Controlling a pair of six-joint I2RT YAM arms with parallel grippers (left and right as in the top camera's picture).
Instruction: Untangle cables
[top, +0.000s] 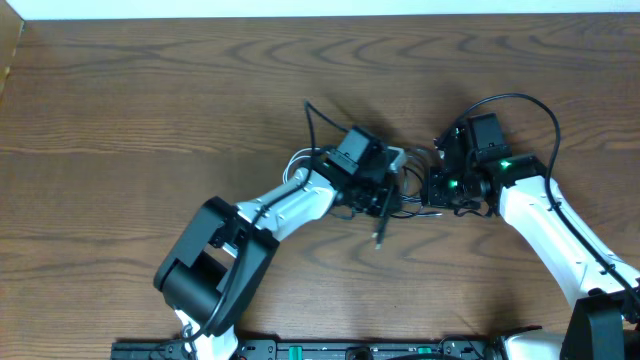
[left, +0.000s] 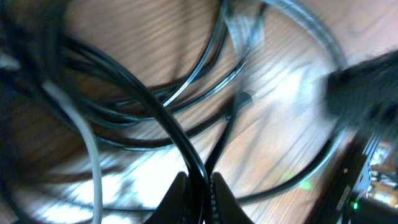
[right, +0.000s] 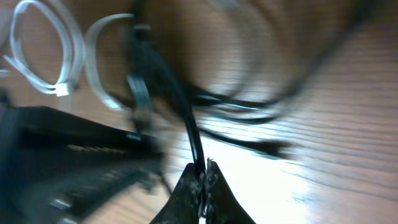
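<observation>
Overhead view: on the worktop (top: 150, 100), the left tool (left: 198, 190) and right tool (right: 204, 177) each pinch one of the black cables (left: 155, 109), likely to pull them apart.

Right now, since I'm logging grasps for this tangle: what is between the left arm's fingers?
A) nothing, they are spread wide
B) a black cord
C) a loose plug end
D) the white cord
B: in the left wrist view the left fingers are closed on a black cord that runs up between them, while the white cord passes off to one side, outside them.
</observation>
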